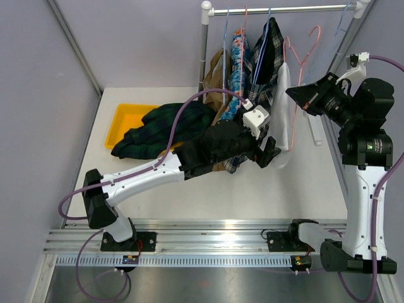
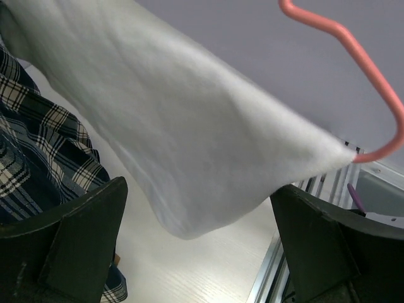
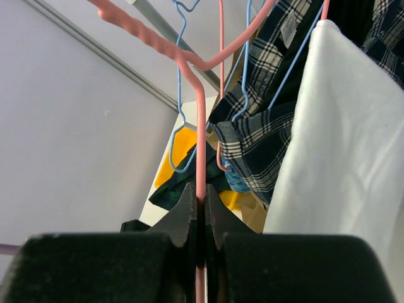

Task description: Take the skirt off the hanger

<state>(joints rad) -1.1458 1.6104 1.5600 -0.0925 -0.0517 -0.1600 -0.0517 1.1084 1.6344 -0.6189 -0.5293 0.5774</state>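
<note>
Right gripper (image 3: pixel 201 203) jaws pinch a pink hanger (image 3: pixel 201 126), left gripper (image 2: pixel 199 246) gapes, over a white table (image 1: pixel 208 192) between grey walls (image 1: pixel 126 38); below the rail (image 1: pixel 284 9), the white skirt (image 1: pixel 213 76) hangs lengthwise downward.

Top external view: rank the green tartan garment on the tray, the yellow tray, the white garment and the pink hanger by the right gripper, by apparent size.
1. green tartan garment
2-3. yellow tray and white garment: look alike, and the tray is partly covered, so unranked
4. pink hanger, thin wire

Tartan garment (image 1: pixel 165 129) overlaps yellow tray (image 1: pixel 128 116); pink hanger (image 3: pixel 201 126) carries white cloth (image 2: pixel 189 145).
</note>
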